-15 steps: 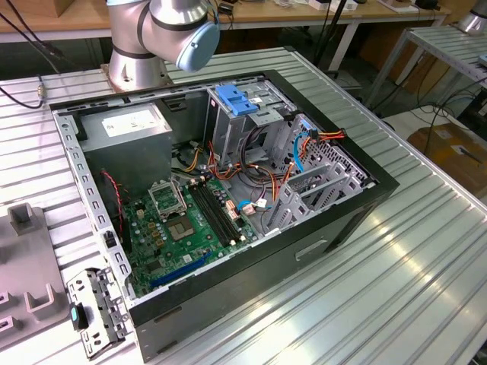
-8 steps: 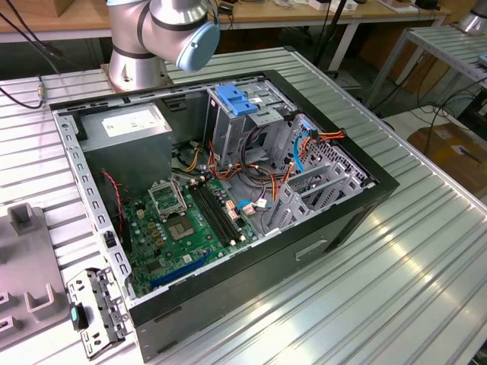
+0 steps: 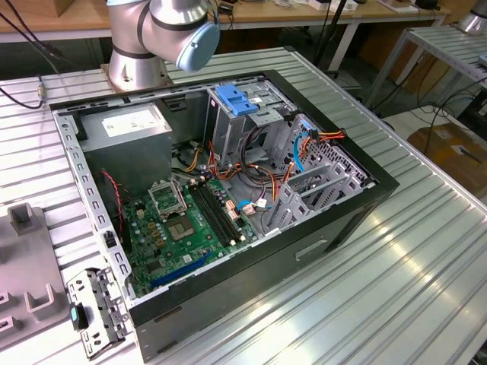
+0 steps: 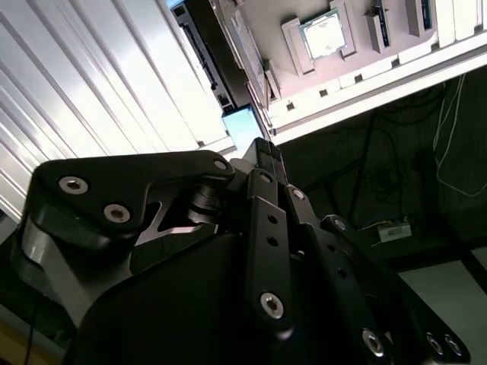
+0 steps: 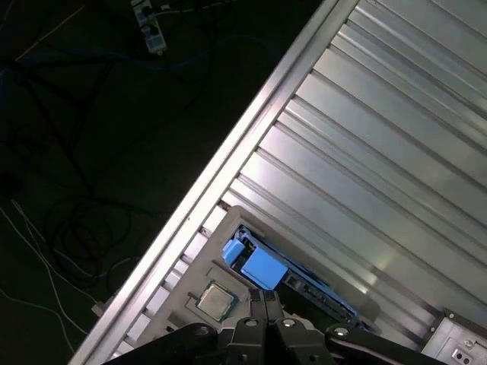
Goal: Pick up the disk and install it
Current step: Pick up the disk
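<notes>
In the first wrist view we saw the disk [image 5: 256,265] outside the computer. It seemed to stand on its edge in a pale grey tray [image 5: 186,323] near the rim of the ribbed metal desk [image 5: 396,152]. One bright blue end faced the camera, and its dark body ran away from that end with a blue rail along it. A square silver chip [image 5: 215,299] sat in the same tray, just beside the disk. Past the desk's rim there was dark floor with loose cables and a power strip [image 5: 148,26].

The jaws were closed. The two black fingers [image 5: 259,308] stood side by side with only a thin seam between them, and we could see nothing held there. Their tips lined up with the disk's blue end in the view, but we could not tell whether they touched it. The second wrist view agreed: the fingers [image 4: 262,160] were together, the pale blue end of the disk [image 4: 242,125] lay past their tips in the image, and the chip [image 4: 323,34] was farther on.

In the exterior view the open computer case [image 3: 380,186] lay on its side on the desk [image 3: 396,289], with the arm's base [image 3: 137,53] behind it. Inside were a green motherboard [image 3: 183,228], a grey box with a white sticker [image 3: 125,125] and a tall metal cage [image 3: 224,133] topped by a blue latch [image 3: 236,99]. Orange and blue cables ran beside the cage. At the exterior view's left, a grey tray [image 3: 27,266] and a small metal bracket [image 3: 95,308] lay on the desk, apart from the case.
</notes>
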{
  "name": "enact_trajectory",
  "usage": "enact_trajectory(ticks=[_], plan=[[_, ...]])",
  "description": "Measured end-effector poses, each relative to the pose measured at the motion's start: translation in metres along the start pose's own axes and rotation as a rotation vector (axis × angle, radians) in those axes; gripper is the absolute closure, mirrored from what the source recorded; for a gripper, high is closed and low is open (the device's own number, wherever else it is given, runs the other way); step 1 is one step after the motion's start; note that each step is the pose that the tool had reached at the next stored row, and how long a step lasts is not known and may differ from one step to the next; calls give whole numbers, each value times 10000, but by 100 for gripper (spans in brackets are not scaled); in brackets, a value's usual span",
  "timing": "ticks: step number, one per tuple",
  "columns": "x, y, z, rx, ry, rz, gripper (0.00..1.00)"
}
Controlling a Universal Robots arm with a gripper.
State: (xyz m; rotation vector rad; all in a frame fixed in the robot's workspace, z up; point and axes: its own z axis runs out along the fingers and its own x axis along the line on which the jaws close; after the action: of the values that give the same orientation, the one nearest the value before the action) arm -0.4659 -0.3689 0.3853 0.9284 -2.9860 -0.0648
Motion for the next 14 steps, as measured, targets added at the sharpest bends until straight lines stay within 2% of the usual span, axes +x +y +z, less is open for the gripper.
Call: enact_trajectory(ticks=[14], plan=[[0, 0, 0, 0, 2, -53, 89]])
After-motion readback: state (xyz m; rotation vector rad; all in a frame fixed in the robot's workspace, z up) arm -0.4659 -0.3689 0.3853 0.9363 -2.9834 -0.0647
